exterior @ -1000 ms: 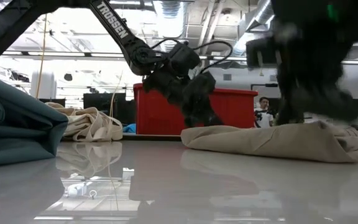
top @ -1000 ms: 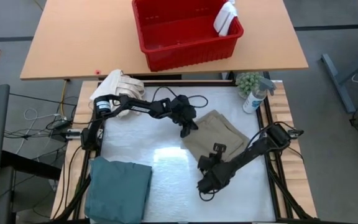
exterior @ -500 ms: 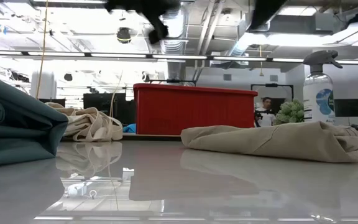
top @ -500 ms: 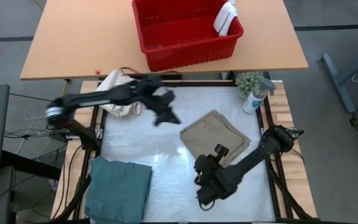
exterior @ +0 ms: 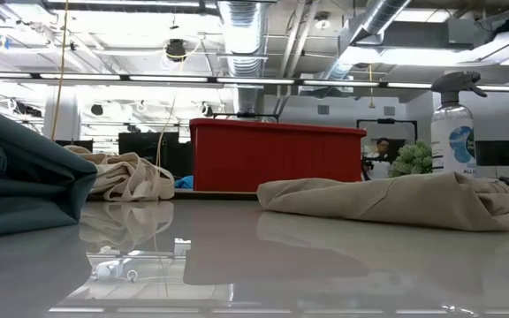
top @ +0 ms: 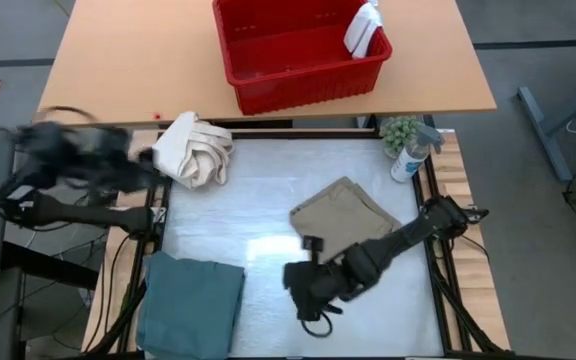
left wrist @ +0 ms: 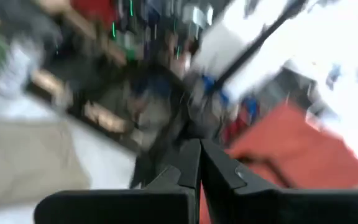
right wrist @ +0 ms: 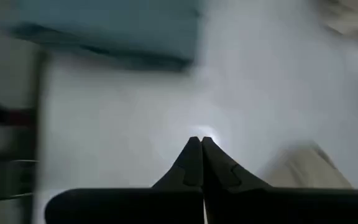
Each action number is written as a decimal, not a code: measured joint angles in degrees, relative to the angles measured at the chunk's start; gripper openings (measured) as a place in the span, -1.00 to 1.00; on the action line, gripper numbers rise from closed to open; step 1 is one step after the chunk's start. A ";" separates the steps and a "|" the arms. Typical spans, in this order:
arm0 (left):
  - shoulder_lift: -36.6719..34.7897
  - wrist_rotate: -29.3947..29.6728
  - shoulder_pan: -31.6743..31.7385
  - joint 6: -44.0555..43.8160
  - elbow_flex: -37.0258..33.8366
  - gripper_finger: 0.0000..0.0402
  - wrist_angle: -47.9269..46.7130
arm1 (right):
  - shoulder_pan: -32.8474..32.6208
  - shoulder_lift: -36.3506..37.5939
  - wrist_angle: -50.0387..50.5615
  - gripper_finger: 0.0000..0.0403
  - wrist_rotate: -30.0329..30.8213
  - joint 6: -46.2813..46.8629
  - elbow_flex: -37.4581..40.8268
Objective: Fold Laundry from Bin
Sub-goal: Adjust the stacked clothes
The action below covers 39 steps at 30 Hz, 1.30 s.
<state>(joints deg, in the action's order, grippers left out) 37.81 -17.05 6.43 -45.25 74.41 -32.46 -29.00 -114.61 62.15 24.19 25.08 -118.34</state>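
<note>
The red bin is sitting on the wooden table, holding a white cloth at its right end. Khaki trousers and a teal garment are lying folded on the worktop. The left gripper and the right gripper are both pinching shut, empty.

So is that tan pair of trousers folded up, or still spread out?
Folded. The tan trousers lie as a compact, layered rectangle on the table, with no gripper touching them.

Two dark jointed arms, black cables looped alongside; each pincer ends in tapered black fingers.
</note>
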 joint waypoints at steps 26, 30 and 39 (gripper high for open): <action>-17.49 16.41 -0.11 3.84 -0.07 -1.00 -11.02 | 8.48 -31.69 -64.90 -0.93 -20.65 -2.09 -14.86; -17.52 16.35 -0.11 3.82 -0.07 -1.00 -12.13 | 8.41 -35.72 -71.65 -0.93 -23.21 1.36 -14.89; -17.51 15.91 -0.11 5.13 -0.05 -1.00 -14.63 | 8.40 -39.14 -68.17 -0.93 -25.10 5.86 -15.02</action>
<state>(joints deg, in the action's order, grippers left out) 20.30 -1.14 6.33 -40.12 74.37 -47.08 -20.60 -153.75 -6.02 -0.91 30.94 -133.36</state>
